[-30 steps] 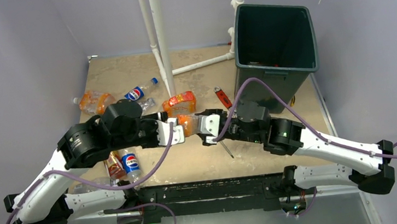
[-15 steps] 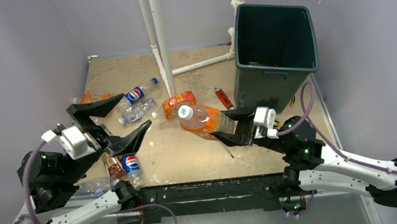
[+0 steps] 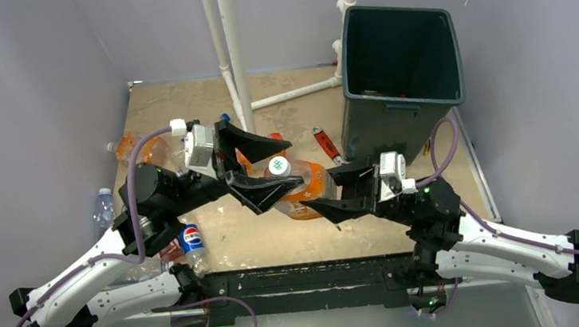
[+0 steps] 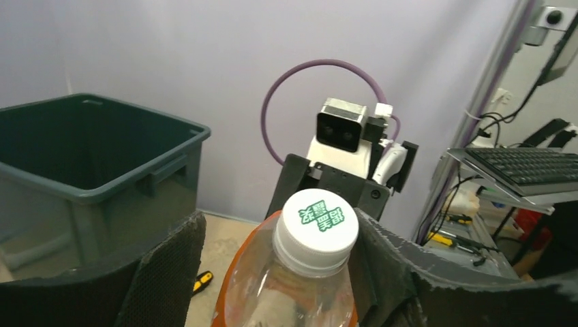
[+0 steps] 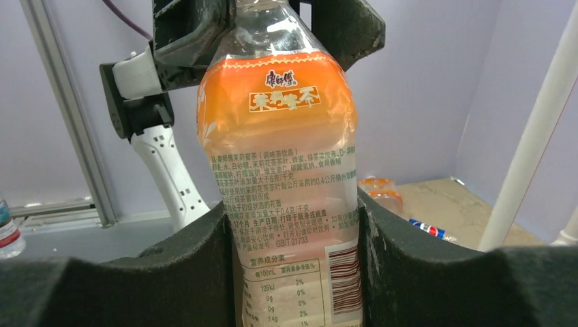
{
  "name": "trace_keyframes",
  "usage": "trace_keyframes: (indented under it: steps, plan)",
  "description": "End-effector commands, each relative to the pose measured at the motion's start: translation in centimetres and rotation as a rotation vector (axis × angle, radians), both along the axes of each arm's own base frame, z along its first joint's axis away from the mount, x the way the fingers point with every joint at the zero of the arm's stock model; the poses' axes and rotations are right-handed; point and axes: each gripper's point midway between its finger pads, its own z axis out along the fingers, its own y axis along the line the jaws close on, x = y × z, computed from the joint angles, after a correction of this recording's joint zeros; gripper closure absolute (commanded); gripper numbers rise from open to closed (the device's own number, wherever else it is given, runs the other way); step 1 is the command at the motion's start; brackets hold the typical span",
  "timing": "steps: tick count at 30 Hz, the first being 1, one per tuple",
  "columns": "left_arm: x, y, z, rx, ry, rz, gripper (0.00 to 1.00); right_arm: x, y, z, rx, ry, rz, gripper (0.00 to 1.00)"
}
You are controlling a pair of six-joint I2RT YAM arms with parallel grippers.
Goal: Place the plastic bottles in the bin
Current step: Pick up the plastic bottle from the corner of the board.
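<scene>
My right gripper (image 3: 316, 186) (image 5: 292, 218) is shut on an orange-labelled plastic bottle (image 3: 304, 180) (image 5: 279, 136), gripping its lower body and holding it above the table's middle. The bottle's white cap (image 3: 277, 165) (image 4: 317, 225) points toward my left gripper (image 3: 282, 164) (image 4: 281, 228), whose open jaws straddle the neck; the left pad stands apart from it and the right one sits close beside the cap. The dark green bin (image 3: 400, 57) (image 4: 88, 170) stands at the far right. More plastic bottles lie at the left: a Pepsi one (image 3: 190, 241) and an orange one (image 3: 141, 150).
White pipes (image 3: 231, 49) rise at the back centre. A red-handled wrench (image 3: 324, 140) lies just left of the bin. A yellow-and-black screwdriver (image 4: 202, 278) lies on the table below the held bottle. A clear bottle (image 3: 102, 209) lies beyond the table's left edge.
My left arm let go, swung out to the left with its jaws wide, then came back over the bottle's cap end. The right gripper lifted the bottle and kept its hold.
</scene>
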Motion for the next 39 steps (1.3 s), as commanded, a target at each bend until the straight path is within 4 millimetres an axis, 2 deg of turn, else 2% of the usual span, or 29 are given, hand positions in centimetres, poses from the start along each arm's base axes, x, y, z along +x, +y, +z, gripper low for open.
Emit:
trace_keyframes:
  steps: [1,3,7,10,12,13,15,17,18,20,22,25,27,29,32,36,39]
  plan:
    - [-2.3,-0.1,2.7,-0.067,-0.044,-0.123,0.37,-1.1,-1.2,2.9,0.119,-0.014,0.044,0.86]
    - [-2.4,-0.4,2.8,-0.066,-0.047,-0.136,0.52,-1.0,-1.1,2.8,0.118,-0.008,0.04,0.86]
    - [-2.5,-0.4,3.1,-0.073,-0.055,-0.145,0.74,-0.8,-1.2,2.6,0.113,0.0,0.027,0.86]
    - [-2.3,-0.3,3.0,-0.073,-0.055,-0.131,1.0,-0.6,-0.9,2.2,0.094,0.005,0.024,0.85]
    - [-2.0,-0.3,2.8,-0.077,-0.047,-0.116,1.0,-0.6,-0.5,1.9,0.075,0.012,0.033,0.81]
    - [-1.9,-0.3,2.8,-0.083,-0.044,-0.109,1.0,-0.6,-0.3,1.6,0.059,0.023,0.038,0.76]
    - [-1.6,-0.2,2.7,-0.103,-0.039,-0.091,1.0,-0.6,-0.1,1.5,0.04,0.046,0.044,0.5]
    - [-1.0,0.0,2.8,-0.132,-0.041,-0.056,1.0,-0.2,0.2,0.8,-0.008,0.113,0.036,0.08]
    - [-0.6,0.2,3.0,-0.141,-0.041,-0.032,1.0,0.1,0.1,0.6,-0.024,0.144,0.024,0.02]
    - [0.5,0.3,3.3,-0.149,-0.043,0.024,1.0,0.4,-0.6,0.8,-0.05,0.18,-0.003,0.01]
    - [1.6,0.2,4.0,-0.153,-0.051,0.078,1.0,0.4,-1.9,1.9,-0.051,0.199,-0.033,0.01]
    - [3.1,-0.2,5.9,-0.176,-0.081,0.144,1.0,0.8,-5.1,4.9,-0.01,0.254,-0.105,0.01]
    - [4.1,-1.0,7.1,-0.202,-0.115,0.176,1.0,0.8,-7.5,6.2,0.014,0.279,-0.154,0.01]
    - [5.3,-1.7,8.2,-0.238,-0.146,0.213,1.0,0.8,-9.8,6.2,0.052,0.294,-0.197,0.01]
    - [6.9,-3.4,9.4,-0.288,-0.195,0.249,1.0,0.5,-12.6,5.2,0.139,0.287,-0.226,0.01]
    - [9.2,-5.9,10.1,-0.315,-0.24,0.29,1.0,-0.6,-15.2,5.1,0.235,0.294,-0.206,0.01]
    - [10.4,-6.9,10.8,-0.351,-0.272,0.33,1.0,-0.8,-17.1,5.8,0.29,0.302,-0.223,0.01]
